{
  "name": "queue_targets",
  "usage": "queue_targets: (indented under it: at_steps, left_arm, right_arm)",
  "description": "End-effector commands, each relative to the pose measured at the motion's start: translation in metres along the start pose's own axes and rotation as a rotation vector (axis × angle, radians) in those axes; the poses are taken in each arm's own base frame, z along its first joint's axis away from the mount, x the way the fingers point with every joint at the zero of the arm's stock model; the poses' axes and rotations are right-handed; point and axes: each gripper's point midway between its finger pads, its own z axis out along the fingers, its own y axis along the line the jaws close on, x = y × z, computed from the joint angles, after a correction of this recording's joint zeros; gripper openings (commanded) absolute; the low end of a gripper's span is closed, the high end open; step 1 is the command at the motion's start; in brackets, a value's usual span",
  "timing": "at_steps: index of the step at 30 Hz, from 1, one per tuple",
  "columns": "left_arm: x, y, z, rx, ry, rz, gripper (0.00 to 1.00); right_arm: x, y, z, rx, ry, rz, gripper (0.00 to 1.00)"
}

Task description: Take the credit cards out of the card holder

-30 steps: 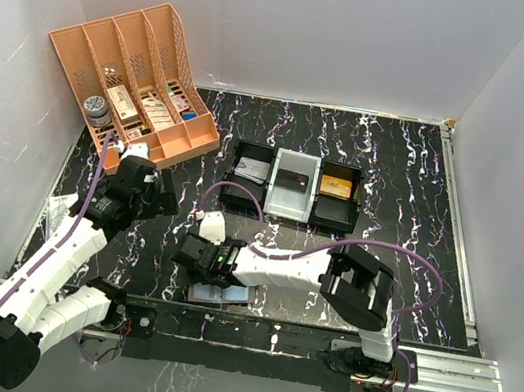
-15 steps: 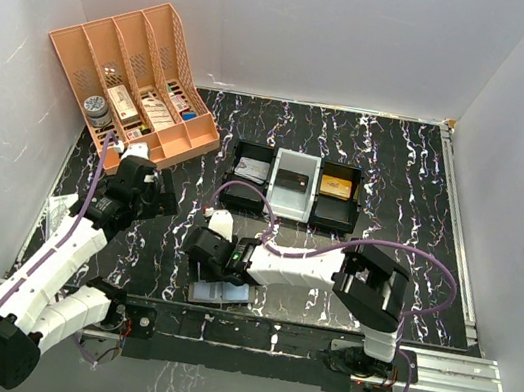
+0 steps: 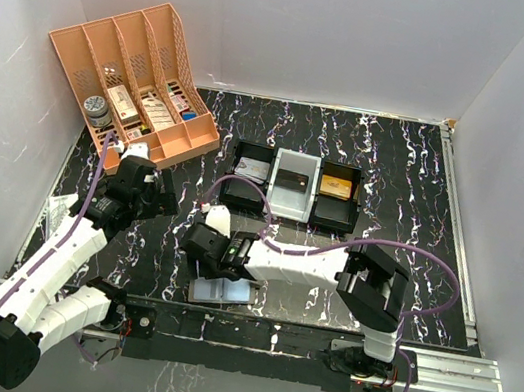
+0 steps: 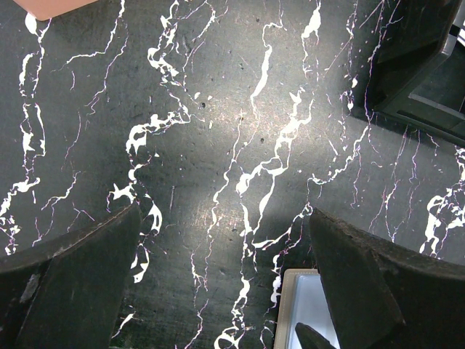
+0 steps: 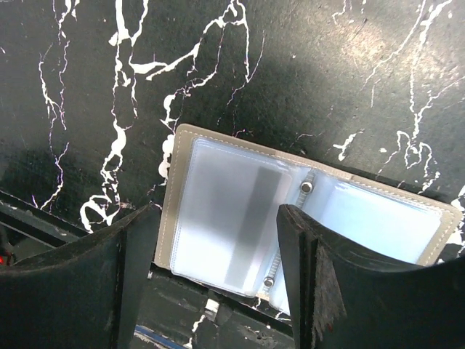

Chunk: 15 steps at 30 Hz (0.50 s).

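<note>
The right gripper (image 3: 216, 257) (image 5: 218, 218) hangs fingers-down with its jaws partly apart and nothing gripped between them. Right under it lies the holder (image 3: 222, 293) (image 5: 290, 225), spread open and flat on the table (image 3: 399, 169), just short of the near edge. In the wrist view the two fingers (image 5: 80, 291) straddle one clear-sleeved page of the holder, one finger off each side of that page. The other page runs out past the right-hand finger. Whether the fingertips touch the holder I cannot tell. A dark band shows through the sleeve between the jaws, and I cannot tell whether a card sits in it.

Beyond this gripper and a little to its right, well apart from it, stands the tray (image 3: 287, 216). An orange card (image 3: 338, 187) lies in the compartment farthest from the gripper. A dark card (image 3: 293, 179) lies in the pale middle one, and a grey card (image 3: 254, 168) in the nearest.

The left gripper (image 3: 151, 192) (image 4: 224, 218) is off to the right gripper's left, apart from it and from the holder. Its jaws are spread wide and empty, with bare table and, by the right-hand finger, a corner of the holder showing between them. The organiser (image 3: 140, 83) (image 4: 51, 7) leans beyond it, and a corner of the tray (image 4: 421, 73) shows ahead to its right.
</note>
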Motion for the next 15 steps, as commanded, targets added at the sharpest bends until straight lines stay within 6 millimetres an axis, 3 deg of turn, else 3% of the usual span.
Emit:
queue_targets:
  at_steps: [1, 10, 15]
  left_arm:
    - [-0.007, 0.002, -0.004, -0.007, -0.018, -0.008, 0.99]
    - [-0.006, 0.002, -0.005, -0.007, -0.016, -0.006, 0.99]
    - [-0.006, 0.001, -0.005, -0.003, -0.016, -0.006, 0.99]
  right_arm:
    - [-0.022, 0.003, -0.013, 0.032, -0.067, -0.011, 0.64]
    - [0.004, 0.000, 0.016, 0.074, 0.012, -0.049, 0.64]
    - [0.015, -0.010, 0.026, 0.119, 0.036, -0.065, 0.56]
